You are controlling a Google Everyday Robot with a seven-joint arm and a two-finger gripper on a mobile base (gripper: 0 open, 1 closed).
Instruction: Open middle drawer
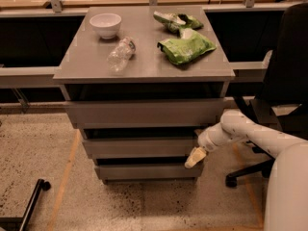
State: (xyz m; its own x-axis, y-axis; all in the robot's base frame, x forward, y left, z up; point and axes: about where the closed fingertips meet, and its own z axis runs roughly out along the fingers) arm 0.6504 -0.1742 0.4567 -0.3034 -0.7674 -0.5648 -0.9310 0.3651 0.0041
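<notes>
The grey cabinet has three stacked drawers under its top [91,66]. The middle drawer [137,147] is the medium-height grey front panel; it sits slightly out, less than the top drawer [144,112] and more than the bottom drawer [144,171]. My white arm reaches in from the right. My gripper [194,158] with cream fingertips [192,160] is at the middle drawer's lower right corner, right against the panel's edge.
On the cabinet top lie a white bowl [106,24], a clear plastic bottle [120,55] on its side and two green snack bags [186,47]. A black office chair [284,90] stands at the right. A black wheeled leg [33,196] is at the lower left on the speckled floor.
</notes>
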